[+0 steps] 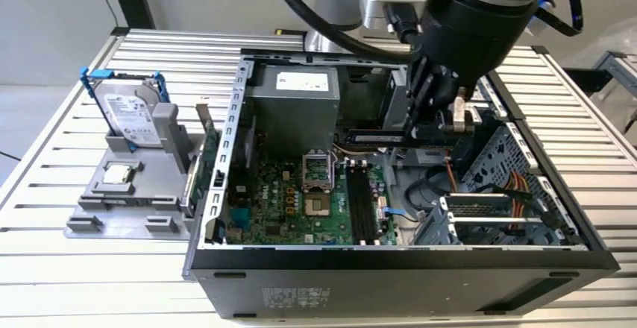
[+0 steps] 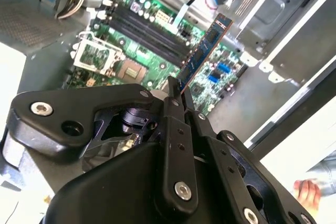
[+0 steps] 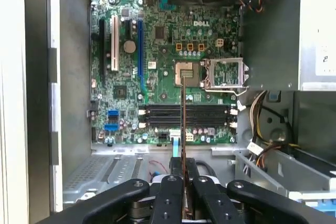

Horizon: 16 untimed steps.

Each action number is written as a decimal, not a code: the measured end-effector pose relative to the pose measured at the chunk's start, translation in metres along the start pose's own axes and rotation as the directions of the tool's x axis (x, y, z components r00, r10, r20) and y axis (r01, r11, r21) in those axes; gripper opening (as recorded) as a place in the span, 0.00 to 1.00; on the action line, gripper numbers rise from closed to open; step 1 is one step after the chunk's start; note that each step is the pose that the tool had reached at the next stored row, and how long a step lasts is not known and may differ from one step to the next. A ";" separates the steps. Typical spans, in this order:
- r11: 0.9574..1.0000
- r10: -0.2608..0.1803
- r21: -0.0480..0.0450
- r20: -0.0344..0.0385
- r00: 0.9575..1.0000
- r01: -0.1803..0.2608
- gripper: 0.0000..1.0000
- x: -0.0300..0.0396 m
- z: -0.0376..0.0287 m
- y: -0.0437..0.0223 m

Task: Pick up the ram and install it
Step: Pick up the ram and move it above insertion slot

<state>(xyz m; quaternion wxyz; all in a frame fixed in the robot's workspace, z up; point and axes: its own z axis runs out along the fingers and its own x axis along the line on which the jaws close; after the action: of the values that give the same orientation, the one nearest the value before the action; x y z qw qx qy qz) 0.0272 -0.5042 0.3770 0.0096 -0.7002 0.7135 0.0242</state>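
Fixture, the exterior view's left: grey holder tray (image 1: pixel 88 222) beside the case. It props a hard drive (image 1: pixel 130 115) upright and beds a small square processor chip (image 1: pixel 119 173), so parts wait where they can be reached.
Expansion card: green card (image 1: pixel 203 165) stands on edge between tray and case wall. Not the task's part.
Case: open computer case (image 1: pixel 398 283) lies on its side, so the motherboard (image 1: pixel 289 201) faces up for access from above.
Slots: black memory slots (image 1: pixel 363 205) look empty in the first wrist view (image 3: pixel 157 114), just beside the processor socket (image 3: pixel 188 72).
Ram: the ram (image 1: pixel 383 138) hangs in the air inside the case, above the board and clear of the slots. Its length lies crosswise to them, so probably not lined up yet. The first wrist view shows it edge-on (image 3: pixel 182 129).
Pincer: the gripper (image 1: pixel 443 130) is closed tight on one end of the stick, and the rest juts out free (image 2: pixel 205 51).
Right side: metal drive cage (image 1: pixel 508 216) with cables, untouched.
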 end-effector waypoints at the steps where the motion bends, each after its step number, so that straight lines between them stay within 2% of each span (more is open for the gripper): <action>1: 1.000 0.000 0.000 0.000 1.000 0.000 0.00 -0.0001 0.0000 -0.0030; 8: 1.000 0.000 0.000 0.000 1.000 0.000 0.00 -0.0004 -0.0004 -0.0189; 11: 1.000 0.003 0.000 0.000 1.000 -0.003 0.00 -0.0004 -0.0004 -0.0211; 16: 1.000 0.004 0.000 0.000 1.000 -0.004 0.00 -0.0004 -0.0004 -0.0211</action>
<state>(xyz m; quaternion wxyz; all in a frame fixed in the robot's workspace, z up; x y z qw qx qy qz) 0.0484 -0.5042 0.3770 0.0097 -0.6986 0.7150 0.0242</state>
